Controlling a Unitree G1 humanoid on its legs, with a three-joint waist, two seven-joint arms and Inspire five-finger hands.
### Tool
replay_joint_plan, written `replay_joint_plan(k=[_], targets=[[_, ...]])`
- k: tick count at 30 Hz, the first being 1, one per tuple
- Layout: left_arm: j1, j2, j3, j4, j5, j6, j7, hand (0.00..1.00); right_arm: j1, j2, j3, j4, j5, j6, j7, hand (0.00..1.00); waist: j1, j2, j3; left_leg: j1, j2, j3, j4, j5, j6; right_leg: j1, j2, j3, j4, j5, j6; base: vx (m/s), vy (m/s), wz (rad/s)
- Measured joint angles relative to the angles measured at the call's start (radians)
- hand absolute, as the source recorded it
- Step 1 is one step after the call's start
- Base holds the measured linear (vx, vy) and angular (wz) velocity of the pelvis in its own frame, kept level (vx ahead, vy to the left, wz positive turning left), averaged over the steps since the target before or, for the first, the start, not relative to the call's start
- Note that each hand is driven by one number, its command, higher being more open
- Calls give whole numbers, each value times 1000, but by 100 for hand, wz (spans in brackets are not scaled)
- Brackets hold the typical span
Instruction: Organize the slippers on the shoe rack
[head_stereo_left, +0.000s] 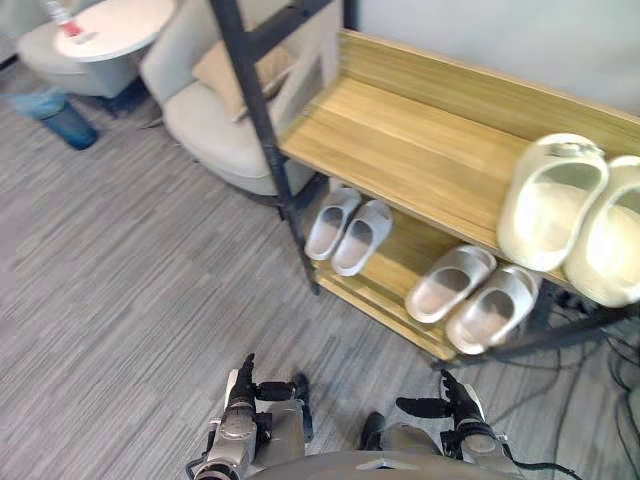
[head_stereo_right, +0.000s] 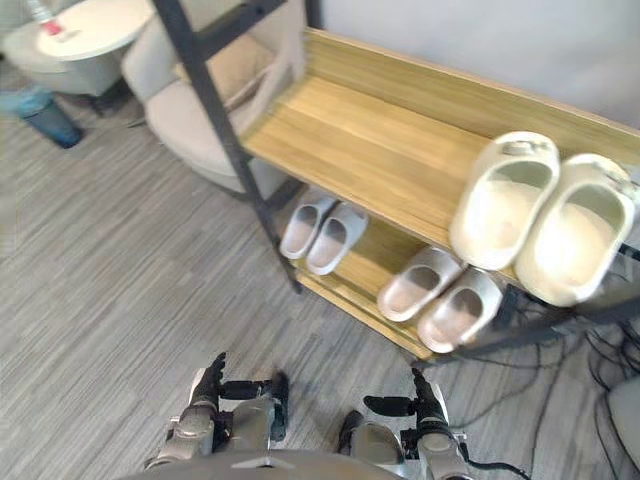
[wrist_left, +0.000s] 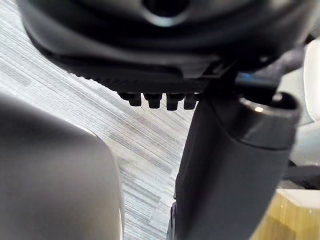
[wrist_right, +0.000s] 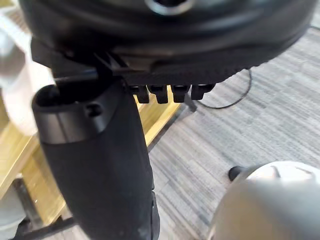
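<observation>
Left eye view: the rack is standing far and to the right, wooden shelves in a dark frame, set along the wall. Cream clogs are sitting as a pair at the right end of the top shelf, side by side and touching, openings up. The rest of that shelf is showing bare wood.

On the lower shelf two pairs are lying. Grey slippers are sitting at the left end, close together. Beige slippers are sitting right of them, under the clogs, soles on the shelf, their near ends at its near edge. The two pairs are lying apart, with bare wood between them.

The left hand is hanging low at the near edge, over the floor, well short of the rack. Its fingers are pointing straight ahead and its thumb is sticking out to the side; it is holding nothing. In the left wrist view its fingers are showing in a straight row.

The right hand is hanging level with it on the right, near the rack's near corner. It is also spread and holding nothing. Its fingers are showing straight in the right wrist view.

Far left, an armchair is standing beside the rack, with a round table beyond it.
</observation>
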Motion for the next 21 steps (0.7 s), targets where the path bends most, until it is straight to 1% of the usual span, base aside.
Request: replay_joint_plan(k=[1,2,3,4,5,6,7,8,9,10,11,12,13,14,15,16,17,18,19,20,21], targets=[[-3,-2,-1,4,5,0,-1,100,-1,4,0,-2,0,0,1,100,-3,0,0,17,9,30,-9,-4,2,5,-7,-19,5,0,1,-5,148,115],[-5,-6,-3,9,14,0,-7,100,-2,15,-1,-7,0,-1,7,100,-8,8,-5,36,12,82,-47,1,3,20,-16,-70,10,0,6,-19,146,100],[-4,-5,-4,9,15,-1,-7,100,-4,20,-4,-6,0,-1,9,100,-9,5,-8,39,6,102,-63,3,3,27,-17,-86,5,1,14,-30,188,121],[-1,-2,-7,10,16,0,-9,100,-3,48,-19,-5,0,-1,14,100,-13,-10,-16,50,-14,111,-111,8,9,47,-20,-122,-23,4,33,-25,148,96],[-1,8,-18,14,22,0,-9,100,-2,71,-19,-4,0,-1,16,100,-12,-23,-23,63,-37,103,-165,21,15,62,-24,-155,-46,10,61,-37,186,109],[0,19,-31,18,35,1,-14,100,-6,93,-19,-4,0,-1,21,100,-12,-36,-28,72,-68,76,-218,59,15,74,-35,-186,-64,23,79,-31,136,85],[4,21,-35,18,41,1,-18,100,-11,104,-18,-3,0,-2,24,100,-11,-37,-30,90,-89,56,-262,79,20,87,-41,-204,-74,29,90,-35,127,64],[7,21,-34,18,44,1,-18,100,-15,109,-18,1,0,-2,23,100,-11,-37,-32,100,-99,49,-286,91,18,91,-44,-211,-76,33,95,-18,92,49],[15,23,-34,18,45,1,-18,100,-22,122,-18,10,0,-2,25,100,-9,-35,-34,134,-122,34,-351,124,21,109,-51,-227,-83,38,104,-20,106,35],[20,23,-34,18,47,1,-18,100,-26,127,-18,14,0,-1,26,100,-9,-32,-35,149,-131,26,-380,138,25,116,-53,-235,-85,40,107,-27,118,44],[30,27,-33,18,51,1,-19,100,-34,137,-18,18,-1,1,28,100,-7,-27,-39,180,-150,11,-441,165,41,127,-60,-255,-81,40,111,-30,131,46],[30,31,-30,19,52,1,-21,100,-42,150,-18,25,-2,4,31,100,-7,-36,-35,191,-173,1,-450,155,71,129,-90,-278,-45,15,127,-35,144,47],[29,34,-30,19,52,1,-23,100,-45,152,-18,27,-2,5,32,100,-6,-44,-31,189,-179,9,-435,140,90,127,-107,-289,-25,4,133,-23,122,67],[22,47,-31,16,52,1,-33,100,-51,158,-18,33,-2,9,32,100,-10,-66,-21,166,-184,44,-326,75,110,140,-168,-323,52,-36,165,13,73,85],[18,44,-30,16,51,0,-38,100,-36,151,-18,30,-3,9,36,100,-15,-73,-26,141,-186,32,-237,8,102,151,-226,-326,188,-59,172,43,90,113],[21,38,-32,18,51,0,-35,100,-38,137,-17,24,-4,14,41,100,-12,-64,-30,141,-192,-18,-210,-20,123,93,-261,-199,346,-40,91,45,77,101],[20,38,-33,19,51,0,-33,100,-42,133,-17,16,-4,14,42,100,-20,-52,-33,143,-185,-52,-205,-23,125,61,-237,-122,365,-69,76,127,98,124],[12,38,-30,19,51,-4,-27,100,-39,125,-16,3,-6,3,42,100,-29,-37,-27,140,-169,-118,-206,-24,126,10,-148,24,356,-113,70,135,41,125],[16,39,-30,22,50,-5,-25,100,-40,127,-12,3,-6,0,43,100,-27,-37,-24,140,-169,-155,-212,-24,128,-30,-108,81,357,-125,70,162,48,122],[15,40,-26,27,48,-5,-25,100,-41,128,-5,3,-6,3,45,100,-24,-41,-22,142,-173,-178,-214,-25,133,-57,-83,116,353,-126,68,166,22,126],[2,45,-18,39,40,2,-29,100,-52,125,11,1,-5,3,51,100,-27,-54,-9,162,-183,-248,-220,-31,136,-126,-17,209,322,-125,68,224,-2,128]])
